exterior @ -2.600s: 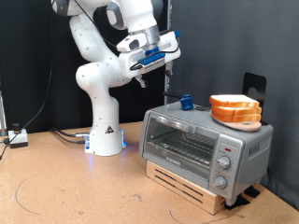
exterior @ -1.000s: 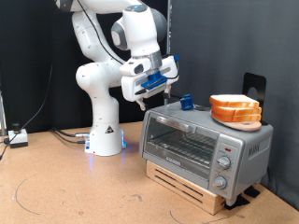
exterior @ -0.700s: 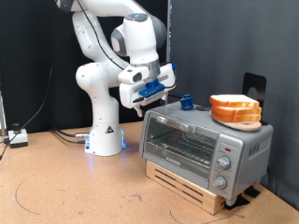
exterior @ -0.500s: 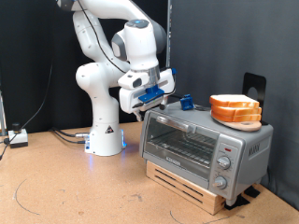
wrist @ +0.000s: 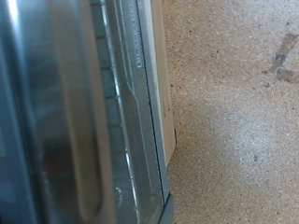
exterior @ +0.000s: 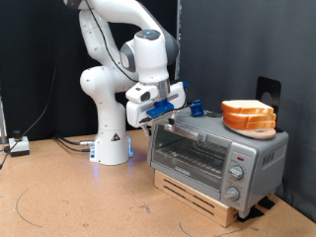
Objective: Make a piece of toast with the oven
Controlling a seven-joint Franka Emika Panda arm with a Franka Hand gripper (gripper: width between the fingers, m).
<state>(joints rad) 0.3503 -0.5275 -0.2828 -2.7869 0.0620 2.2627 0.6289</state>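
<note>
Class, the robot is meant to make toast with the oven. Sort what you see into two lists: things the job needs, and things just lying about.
Needed for the job:
- oven, door shut
- bread slices on the tan plate on top of the oven
- gripper, by the oven's upper corner on the exterior view's left

Just lying about:
- small blue object on the oven top
- wooden slat base
- cables on the floor

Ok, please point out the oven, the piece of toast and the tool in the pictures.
oven (exterior: pixel 202 156): exterior view, on the glass door.
piece of toast (exterior: pixel 249 109): exterior view, on the pale top face of the upper slice.
tool (exterior: pixel 153 116): exterior view, at the fingertips beside the oven's top corner.
</note>
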